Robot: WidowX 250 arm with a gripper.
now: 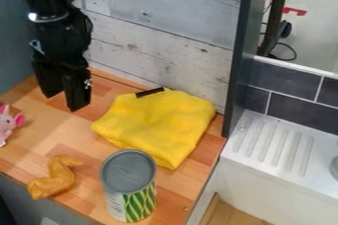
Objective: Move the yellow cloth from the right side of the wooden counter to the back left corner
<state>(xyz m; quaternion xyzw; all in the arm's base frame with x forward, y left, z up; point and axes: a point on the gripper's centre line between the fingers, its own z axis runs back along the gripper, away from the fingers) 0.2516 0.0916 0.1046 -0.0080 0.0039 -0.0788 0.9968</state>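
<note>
The black gripper (64, 100) hangs at the upper left over the wooden counter, its two fingers apart with nothing between them. Right of it lies a folded yellow cloth (158, 123), with a small black strip (149, 92) at its back edge. In front of the cloth stands a tin can (131, 184) with a grey top and a green and yellow label. A curved orange-brown toy (56, 177) lies left of the can. At the left edge sits a pink toy (7, 123) with ears.
A whitish wood-plank wall (158, 36) rises behind the counter (33, 140). A dark upright panel (239, 56) stands at the counter's right back corner. Beyond it are a white ribbed drainboard (274, 145) and dark tiles (300, 108).
</note>
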